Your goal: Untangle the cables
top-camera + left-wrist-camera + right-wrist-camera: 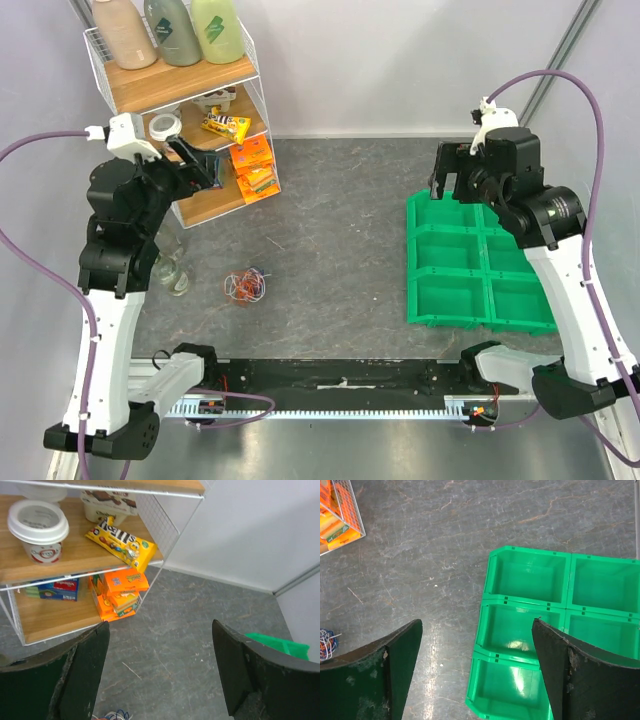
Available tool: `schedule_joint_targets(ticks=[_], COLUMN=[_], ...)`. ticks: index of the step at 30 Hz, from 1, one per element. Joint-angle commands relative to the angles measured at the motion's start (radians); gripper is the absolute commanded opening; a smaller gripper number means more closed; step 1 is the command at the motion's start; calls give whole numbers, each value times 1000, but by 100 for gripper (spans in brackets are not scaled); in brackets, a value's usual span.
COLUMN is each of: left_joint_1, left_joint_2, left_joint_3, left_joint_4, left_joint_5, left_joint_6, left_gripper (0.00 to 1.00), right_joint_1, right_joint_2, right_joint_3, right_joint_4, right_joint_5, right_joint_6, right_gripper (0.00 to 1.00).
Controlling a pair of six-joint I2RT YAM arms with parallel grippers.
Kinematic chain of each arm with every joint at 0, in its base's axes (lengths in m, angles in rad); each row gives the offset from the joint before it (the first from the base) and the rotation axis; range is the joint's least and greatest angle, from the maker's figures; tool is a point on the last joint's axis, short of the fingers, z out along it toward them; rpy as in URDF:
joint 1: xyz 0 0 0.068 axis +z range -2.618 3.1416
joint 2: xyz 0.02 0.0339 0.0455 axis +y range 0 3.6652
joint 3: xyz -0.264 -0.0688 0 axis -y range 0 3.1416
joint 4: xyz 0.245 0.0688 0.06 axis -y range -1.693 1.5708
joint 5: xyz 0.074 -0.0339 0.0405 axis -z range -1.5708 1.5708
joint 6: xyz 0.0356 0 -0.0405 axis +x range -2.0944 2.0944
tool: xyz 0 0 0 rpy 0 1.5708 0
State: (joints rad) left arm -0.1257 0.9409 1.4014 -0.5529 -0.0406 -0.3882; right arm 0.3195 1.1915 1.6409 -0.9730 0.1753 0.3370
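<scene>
cables (246, 286) — roundish tangled clump, about as wide as long

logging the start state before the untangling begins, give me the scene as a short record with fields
cables: tangled bundle on the table, no claw touching
left claw: open, empty, raised beside the wire shelf rack
right claw: open, empty, over the green bins
bin contents: nothing seen inside
rack contents: bottles, lidded cup, M&M's bag, orange packets
</scene>
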Motion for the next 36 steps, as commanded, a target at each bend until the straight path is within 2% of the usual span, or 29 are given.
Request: schedule_joint_targets(ticks=[1, 6, 13, 18, 25, 30, 34, 36], left_joint_1=[-2, -73, -362, -380, -385, -388, -387, -387], left_joint_2=[22, 76, 189, 289, 248, 190, 237, 274], left_joint_3=[19, 13, -25, -106, -312, -465, -504, -495], left_joint_4=[-39, -129, -291, -381, -404, -449, -412, -383], left_joint_5=[94, 107, -110, -104, -99, -102, -102, -113], left_joint_6=[-11, -41, -83, -135, -234, -330, -350, -350], left_gripper=[89, 91, 90, 81, 76, 76, 78, 71], right_joint_1=[18, 84, 321, 366, 366, 365, 366, 366], right_joint_2=[23, 104, 270, 333, 304, 298, 293, 304], right_joint_3=[5, 5, 40, 45, -50, -93, -119, -118], right_joint_4=[-32, -58, -136, -164, -122, -99, -47, -41], right_joint_5=[1, -40, 131, 158, 46, -80, -143, -160], right_joint_6=[19, 34, 120, 238, 194, 158, 154, 155], right_gripper=[98, 98, 98, 98, 98, 98, 98, 98])
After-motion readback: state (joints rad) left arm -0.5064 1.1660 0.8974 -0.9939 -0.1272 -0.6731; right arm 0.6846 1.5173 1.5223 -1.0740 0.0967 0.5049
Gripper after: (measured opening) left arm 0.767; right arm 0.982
